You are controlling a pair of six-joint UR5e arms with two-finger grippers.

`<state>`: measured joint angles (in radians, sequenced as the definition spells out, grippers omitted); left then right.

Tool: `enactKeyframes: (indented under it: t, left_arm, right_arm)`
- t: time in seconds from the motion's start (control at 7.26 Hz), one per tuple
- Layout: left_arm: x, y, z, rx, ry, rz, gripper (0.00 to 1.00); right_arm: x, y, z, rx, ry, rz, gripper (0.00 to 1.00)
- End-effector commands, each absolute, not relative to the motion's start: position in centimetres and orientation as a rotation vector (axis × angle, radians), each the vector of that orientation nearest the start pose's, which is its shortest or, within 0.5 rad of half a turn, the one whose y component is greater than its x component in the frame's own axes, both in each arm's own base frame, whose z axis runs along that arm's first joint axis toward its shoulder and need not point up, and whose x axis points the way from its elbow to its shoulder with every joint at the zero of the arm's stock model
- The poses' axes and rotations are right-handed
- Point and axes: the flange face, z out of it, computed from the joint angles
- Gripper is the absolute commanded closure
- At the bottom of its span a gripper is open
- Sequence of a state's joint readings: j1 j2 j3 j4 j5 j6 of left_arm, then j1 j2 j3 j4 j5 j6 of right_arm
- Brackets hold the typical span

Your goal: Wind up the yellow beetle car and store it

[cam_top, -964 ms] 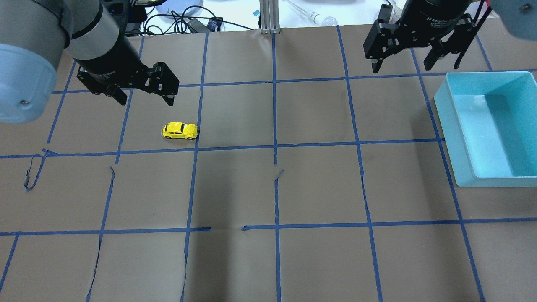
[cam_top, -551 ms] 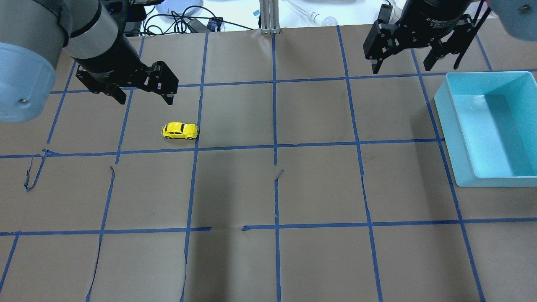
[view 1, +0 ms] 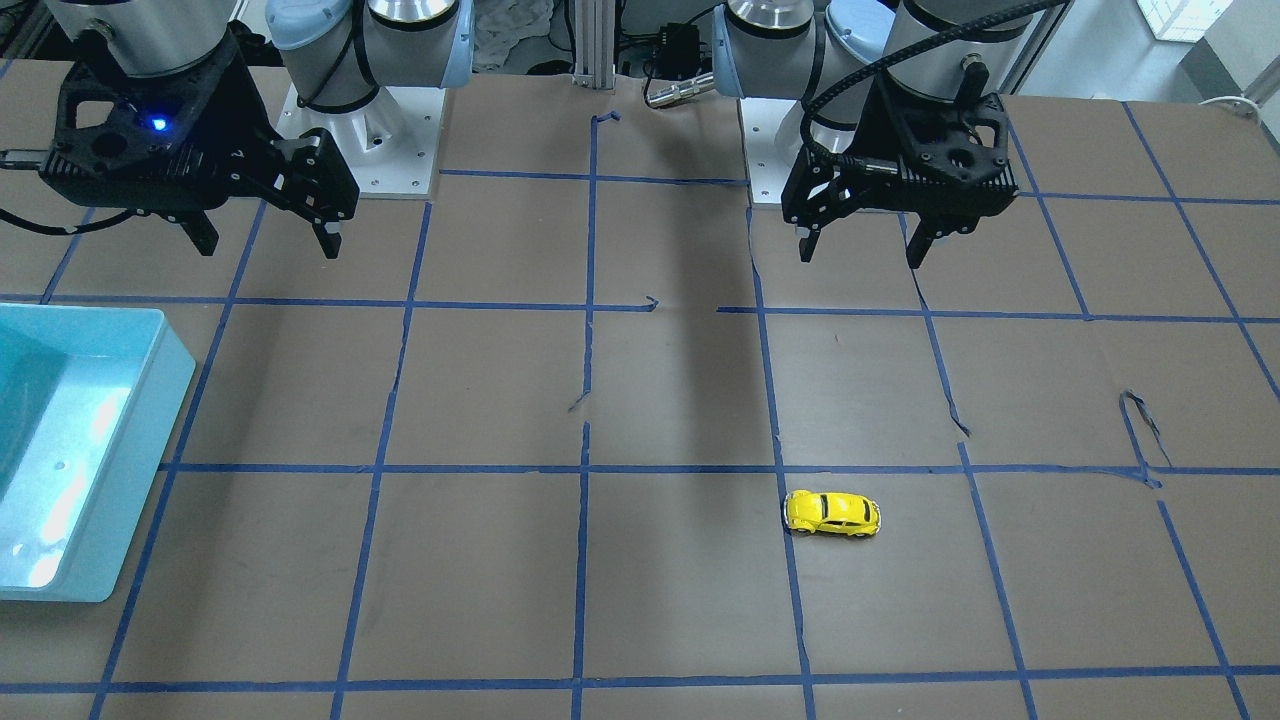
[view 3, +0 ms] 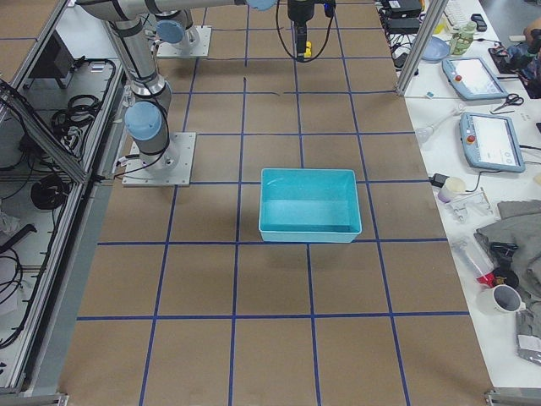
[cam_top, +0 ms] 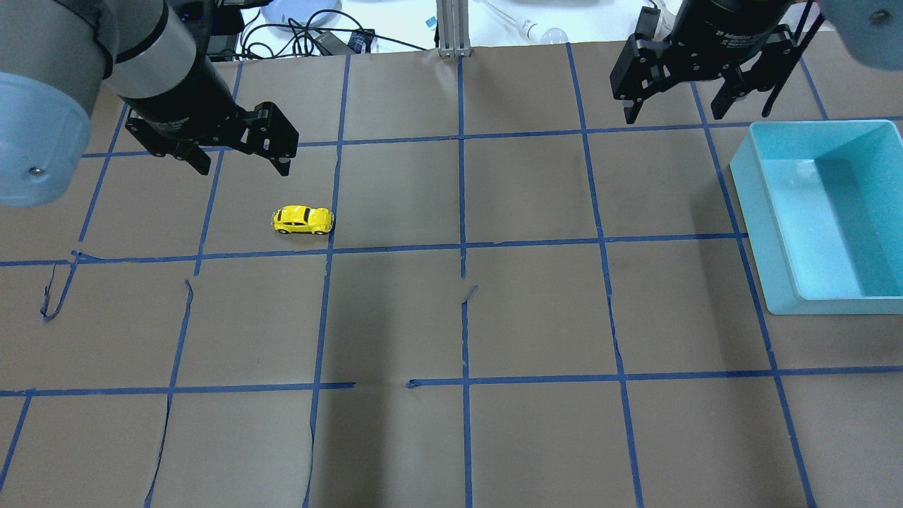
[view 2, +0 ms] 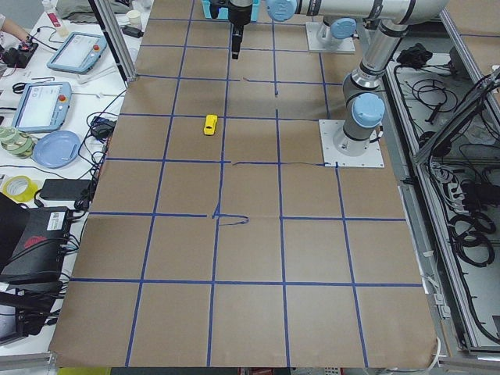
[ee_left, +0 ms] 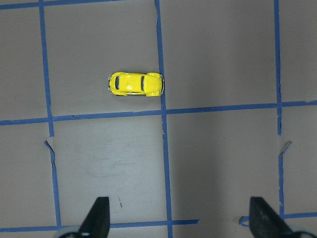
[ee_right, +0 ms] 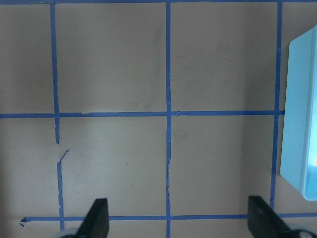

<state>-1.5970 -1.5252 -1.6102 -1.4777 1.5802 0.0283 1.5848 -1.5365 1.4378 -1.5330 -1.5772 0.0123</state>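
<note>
The yellow beetle car (cam_top: 302, 220) stands on its wheels on the brown paper, left of centre and beside a blue tape line. It also shows in the front view (view 1: 832, 513) and the left wrist view (ee_left: 135, 84). My left gripper (cam_top: 243, 168) hangs open and empty above the table, a little beyond and left of the car. My right gripper (cam_top: 674, 113) is open and empty at the far right, near the far corner of the teal bin (cam_top: 741, 169). The bin holds nothing that I can see.
Blue tape lines divide the brown table cover into squares, with some torn strips (cam_top: 53, 296). The bin's wall shows at the right edge of the right wrist view (ee_right: 294, 114). Cables and tablets lie beyond the far table edge (cam_top: 317, 35).
Neither gripper has moved. The car has not moved.
</note>
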Motion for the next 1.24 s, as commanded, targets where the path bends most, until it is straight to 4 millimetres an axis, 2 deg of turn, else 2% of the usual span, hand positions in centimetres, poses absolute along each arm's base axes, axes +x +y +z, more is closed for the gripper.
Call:
enactKeyframes:
  t: [0.0, 0.41, 0.55, 1.1]
  left_arm:
    - [-14.29, -48.06, 49.9, 0.093, 3.128, -0.154, 0.0]
    - [-14.36, -47.96, 49.76, 0.083, 3.129, -0.151, 0.0]
    - [-14.52, -48.4, 49.95, 0.079, 3.133, -0.211, 0.0]
    - [-14.53, -48.11, 49.78, 0.1, 3.127, -0.197, 0.0]
  right_arm:
    - [14.0, -50.92, 53.12, -0.002, 3.142, -0.096, 0.0]
    - [14.0, -50.92, 53.12, -0.002, 3.142, -0.096, 0.0]
    - [13.97, -50.9, 53.1, -0.002, 3.146, -0.094, 0.0]
    - [13.97, -50.89, 53.03, -0.002, 3.146, -0.092, 0.0]
